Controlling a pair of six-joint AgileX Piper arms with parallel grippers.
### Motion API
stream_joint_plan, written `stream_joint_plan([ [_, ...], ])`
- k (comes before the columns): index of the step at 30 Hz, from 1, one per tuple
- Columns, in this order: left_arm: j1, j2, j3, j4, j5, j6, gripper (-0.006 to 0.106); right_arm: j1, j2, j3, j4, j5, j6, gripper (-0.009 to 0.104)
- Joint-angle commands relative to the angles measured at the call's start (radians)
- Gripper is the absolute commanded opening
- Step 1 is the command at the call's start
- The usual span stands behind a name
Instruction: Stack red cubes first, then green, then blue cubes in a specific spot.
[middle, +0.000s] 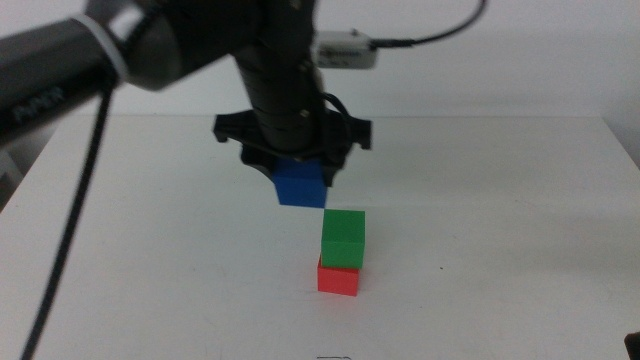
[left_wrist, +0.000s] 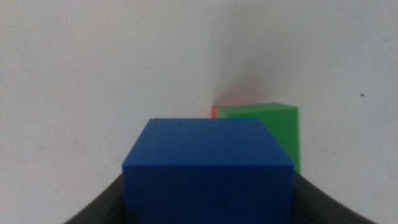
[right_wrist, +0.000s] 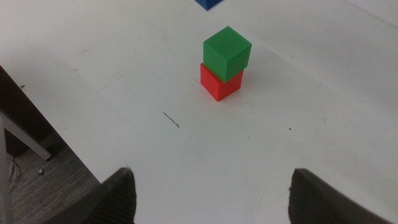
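Blue matte solid cube (middle: 300, 184) hangs above the white tabletop (middle: 500, 220), clamped between the dark jaws of the left gripper (middle: 296, 165), which reaches in from the left. It sits higher than and slightly behind-left of the two-cube stack, not touching it. Below, the plain bright-green cube (middle: 343, 238) rests on the bright-red cube (middle: 338, 278), turned slightly off square to it. The right gripper (right_wrist: 211, 205) waits near the table's front edge, jaws spread wide around nothing.
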Motion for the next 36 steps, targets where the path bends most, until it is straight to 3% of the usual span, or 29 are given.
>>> stream_joint_plan([
  [1, -0.043, -0.041, -0.035, 0.057, 0.073, -0.058, 0.000, -0.005, 0.004, -0.023, -0.009, -0.057, -0.009, 0.063],
  [14, -0.080, -0.020, -0.036, 0.023, 0.033, -0.149, 0.000, -0.005, 0.004, -0.023, -0.009, -0.057, -0.009, 0.063],
  [24, -0.080, 0.022, -0.043, -0.052, 0.007, -0.151, 0.000, -0.005, 0.004, -0.023, -0.011, -0.057, -0.009, 0.063],
  [36, -0.080, 0.041, -0.047, -0.063, -0.047, -0.139, 0.001, -0.005, 0.004, -0.023, -0.011, -0.057, -0.009, 0.063],
])
